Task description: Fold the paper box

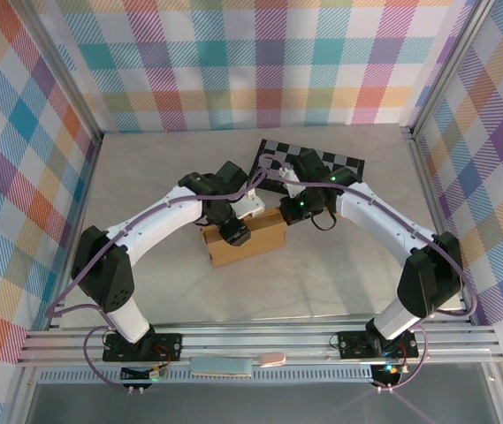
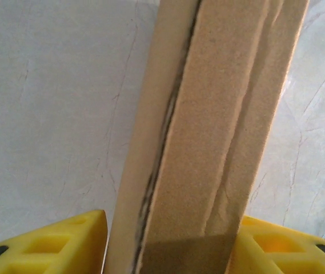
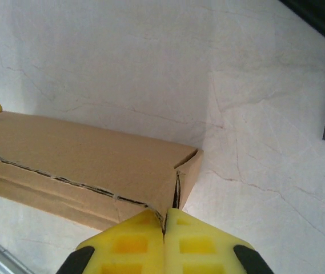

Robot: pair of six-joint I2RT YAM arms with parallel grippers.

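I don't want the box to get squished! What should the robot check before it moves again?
1. Grip of the left jaws on the paper box: ok, the yellow fingers sit against both of its sides.
2. State of the right jaws: ok, they are closed together at the box's end corner.
3. Cardboard pinched in the right jaws: cannot tell.
4. End flap tucked flush: not ok, a dark gap shows beside it.
5. Long seam closed: not ok, a thin crack runs along it.
6. Checkered board out of the way: ok, it lies farther back than the box.
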